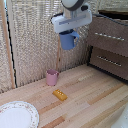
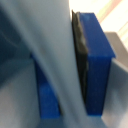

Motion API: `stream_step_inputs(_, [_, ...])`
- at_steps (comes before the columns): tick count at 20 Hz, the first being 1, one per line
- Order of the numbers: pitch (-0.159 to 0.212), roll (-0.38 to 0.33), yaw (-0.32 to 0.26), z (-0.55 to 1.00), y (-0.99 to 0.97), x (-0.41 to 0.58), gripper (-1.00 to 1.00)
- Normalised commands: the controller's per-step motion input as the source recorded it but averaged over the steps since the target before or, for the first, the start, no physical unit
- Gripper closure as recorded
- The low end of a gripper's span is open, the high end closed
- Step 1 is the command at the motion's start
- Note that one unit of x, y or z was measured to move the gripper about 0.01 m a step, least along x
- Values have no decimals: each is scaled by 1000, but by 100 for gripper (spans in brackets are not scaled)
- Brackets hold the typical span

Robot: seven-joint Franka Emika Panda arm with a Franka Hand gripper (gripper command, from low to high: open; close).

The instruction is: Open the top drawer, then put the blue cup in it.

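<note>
The blue cup [image 1: 68, 40] hangs in the air under the end effector [image 1: 69, 33], high above the wooden surface [image 1: 85, 95], its loop handle pointing toward the exterior view's right. The end effector is closed on the cup's wall, one finger inside and one outside as far as the wrist view lets me judge, so the cup hangs upright with its mouth up. The top drawer [image 1: 109, 36] lies to the exterior view's right of the cup, at about the same height; its silver bar handle [image 1: 109, 35] runs lengthwise across the front. In this small picture the drawer seems to stand out a little from the front below it, but I cannot tell how far open it is or see any gap to drop the cup into. So the coming move turns on a sideways carry toward that drawer. The exterior view gives the whole layout: a pink cup [image 1: 52, 77], a small yellow block [image 1: 60, 94] and a plate [image 1: 25, 107] lie well below. The wrist view shows only blurred blue finger pads [image 2: 97, 65] against the pale cup wall [image 2: 55, 55], nothing of the drawer.
</note>
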Motion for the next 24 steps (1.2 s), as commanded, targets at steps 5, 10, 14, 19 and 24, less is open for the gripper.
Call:
stream_step_inputs(5, [66,-46,-303,870,-107,216,100])
stream_step_inputs(10, [72,0,-215,999,-463,255,100])
stream_step_inputs(14, [13,2,-156,969,-619,271,100])
stream_step_inputs(19, [-25,58,-63,898,-855,271,100])
stream_step_inputs(24, [-68,93,-15,797,-967,267,100])
